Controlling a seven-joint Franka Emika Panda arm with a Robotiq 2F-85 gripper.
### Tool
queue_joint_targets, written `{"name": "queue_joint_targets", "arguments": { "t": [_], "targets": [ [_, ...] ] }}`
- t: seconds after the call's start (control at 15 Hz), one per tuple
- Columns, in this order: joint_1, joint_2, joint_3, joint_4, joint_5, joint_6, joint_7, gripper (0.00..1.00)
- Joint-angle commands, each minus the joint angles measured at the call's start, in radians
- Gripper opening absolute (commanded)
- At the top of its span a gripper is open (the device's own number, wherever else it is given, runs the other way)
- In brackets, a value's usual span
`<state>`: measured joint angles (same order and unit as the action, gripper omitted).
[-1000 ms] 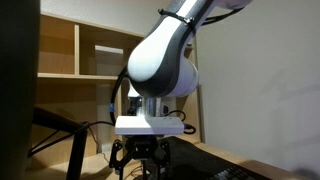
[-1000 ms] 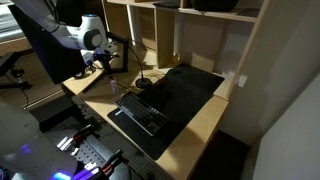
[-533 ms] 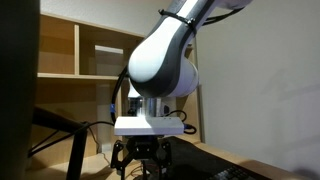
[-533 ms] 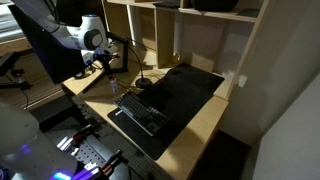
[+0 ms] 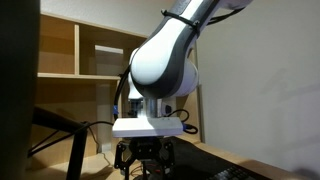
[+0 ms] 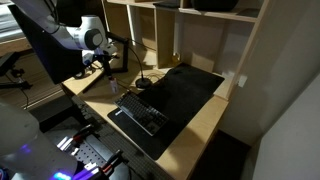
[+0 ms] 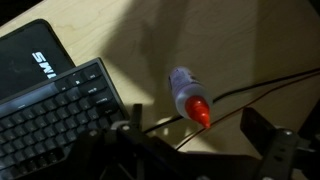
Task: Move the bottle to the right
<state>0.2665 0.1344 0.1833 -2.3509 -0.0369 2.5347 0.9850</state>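
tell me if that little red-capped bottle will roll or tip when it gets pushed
The bottle looks small and slim, so probably light and easily tipped. Its rounded body would likely roll on the smooth desk. The cable beside it might snag it.

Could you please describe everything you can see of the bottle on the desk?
The bottle is small, with a pale, translucent-looking body and a red-orange cap. It sits on the light wooden desk, beside the keyboard, and casts a shadow. A dark cable runs past its cap; I cannot tell if they touch. The gripper hangs over it, jaws wide apart, neither visibly touching it. Whether it stands upright is unclear.
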Motion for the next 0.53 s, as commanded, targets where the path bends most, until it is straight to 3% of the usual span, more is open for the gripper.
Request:
{"name": "queue_joint_targets", "arguments": {
  "t": [0.0, 0.33, 0.47],
  "targets": [
    [-0.018, -0.023, -0.003, 0.0, 0.058, -0.093, -0.033, 1.0],
    [-0.031, -0.036, -0.006, -0.029, 0.126, -0.068, -0.04, 1.0],
    [-0.021, -0.012, -0.008, -0.007, 0.103, -0.068, -0.015, 1.0]
  ]
}}
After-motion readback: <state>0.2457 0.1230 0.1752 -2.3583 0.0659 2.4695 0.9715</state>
